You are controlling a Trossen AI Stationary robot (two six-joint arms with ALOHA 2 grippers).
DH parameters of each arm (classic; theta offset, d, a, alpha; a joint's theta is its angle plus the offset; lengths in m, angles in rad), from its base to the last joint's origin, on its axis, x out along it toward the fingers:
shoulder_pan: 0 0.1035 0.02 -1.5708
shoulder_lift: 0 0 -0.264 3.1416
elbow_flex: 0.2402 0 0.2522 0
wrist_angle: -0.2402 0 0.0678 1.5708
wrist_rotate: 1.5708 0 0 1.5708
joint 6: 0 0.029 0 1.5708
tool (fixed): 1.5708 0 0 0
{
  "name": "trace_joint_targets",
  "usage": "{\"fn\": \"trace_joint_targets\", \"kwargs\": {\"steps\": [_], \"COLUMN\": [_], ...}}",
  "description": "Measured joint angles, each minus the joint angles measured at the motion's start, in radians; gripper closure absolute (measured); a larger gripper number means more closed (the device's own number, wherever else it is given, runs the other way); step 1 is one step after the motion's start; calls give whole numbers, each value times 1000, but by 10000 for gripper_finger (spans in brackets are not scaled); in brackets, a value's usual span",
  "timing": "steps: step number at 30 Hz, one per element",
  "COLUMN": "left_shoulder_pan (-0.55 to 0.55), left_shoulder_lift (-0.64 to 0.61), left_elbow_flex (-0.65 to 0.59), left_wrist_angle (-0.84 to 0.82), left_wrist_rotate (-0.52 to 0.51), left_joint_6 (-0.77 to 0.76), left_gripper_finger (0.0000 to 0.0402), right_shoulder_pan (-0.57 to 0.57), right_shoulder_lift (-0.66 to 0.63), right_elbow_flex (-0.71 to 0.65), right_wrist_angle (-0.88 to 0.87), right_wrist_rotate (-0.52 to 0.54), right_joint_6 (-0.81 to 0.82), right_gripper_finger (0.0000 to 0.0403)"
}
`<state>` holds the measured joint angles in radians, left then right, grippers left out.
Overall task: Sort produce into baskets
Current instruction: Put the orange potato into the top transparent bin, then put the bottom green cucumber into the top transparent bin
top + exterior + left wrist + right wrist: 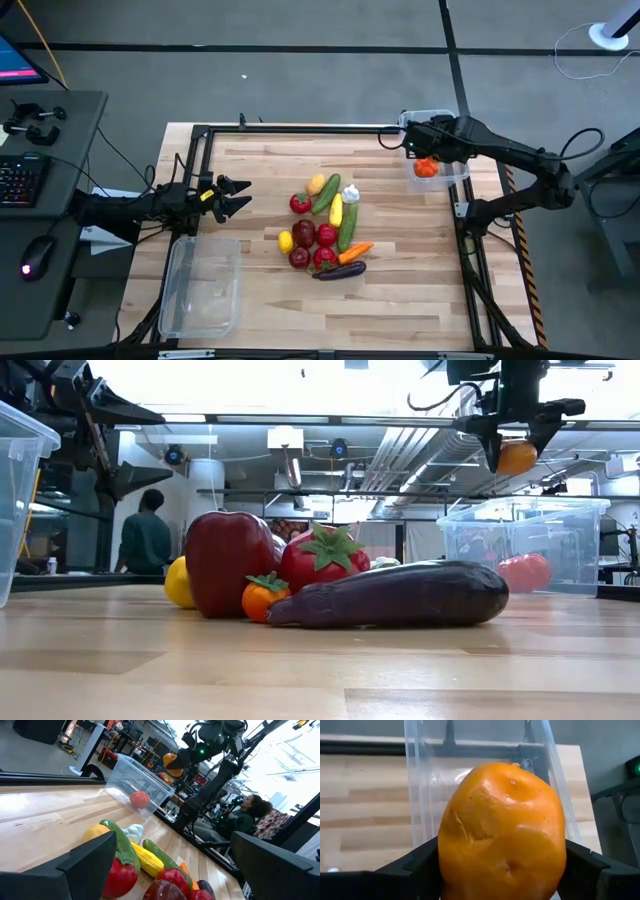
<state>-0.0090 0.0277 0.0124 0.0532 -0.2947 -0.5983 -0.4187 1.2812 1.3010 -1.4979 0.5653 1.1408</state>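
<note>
The produce pile (325,225) lies mid-table: red apples, a yellow lemon, a yellow ear of corn, a potato, green cucumbers, a white garlic, an orange carrot and a purple eggplant (400,595) at its near edge. My right gripper (412,140) is shut on an orange fruit (517,457) above the clear bin (445,175) at the far right, which holds one red fruit (525,572). My left gripper (235,197) is open and empty, above the table to the left of the pile. A second clear bin (200,290) stands empty at the near left. My right gripper pinches the orange fruit's two opposite sides (450,855) between its two fingers (422,862). The fingers point down from above. The fruit is lifted clear, above the bin's open top (480,765).
A black metal frame (300,128) runs round the table's edges. The low and left wrist views show lab equipment and people (147,540) in the room beyond the table. There is bare wood between the pile and each bin.
</note>
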Motion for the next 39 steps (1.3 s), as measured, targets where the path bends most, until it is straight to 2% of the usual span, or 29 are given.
{"fn": "trace_joint_targets", "kwargs": {"steps": [7, 13, 16, 21, 24, 28, 32, 35, 39], "left_shoulder_pan": [0, 0, 0, 0, 0, 0, 0, 0, 0], "left_shoulder_lift": [0, 0, 0, 0, 0, 0, 0, 0, 0], "left_elbow_flex": [0, 0, 0, 0, 0, 0, 0, 0, 0], "left_wrist_angle": [0, 0, 0, 0, 0, 0, 0, 0, 0], "left_wrist_rotate": [0, 0, 0, 0, 0, 0, 0, 0, 0], "left_joint_6": [0, 0, 0, 0, 0, 0, 0, 0, 0], "left_gripper_finger": [23, 23, 23, 23, 23, 23, 23, 23, 23], "right_shoulder_pan": [-22, -94, -123, -171, -192, -203, -154, -57, 123], "right_shoulder_lift": [0, 0, 0, 0, 0, 0, 0, 0, 18], "right_elbow_flex": [0, -1, -1, -1, 0, 22, 24, 25, 26], "right_wrist_angle": [13, 14, 21, 54, 97, 159, 253, 371, 516], "right_wrist_rotate": [100, 84, 83, 46, 42, -79, -288, -378, -387], "right_joint_6": [-179, -226, -227, -267, -240, -259, -240, -208, -110], "right_gripper_finger": [114, 106, 83, 16, 15, 37, 42, 42, 42]}}
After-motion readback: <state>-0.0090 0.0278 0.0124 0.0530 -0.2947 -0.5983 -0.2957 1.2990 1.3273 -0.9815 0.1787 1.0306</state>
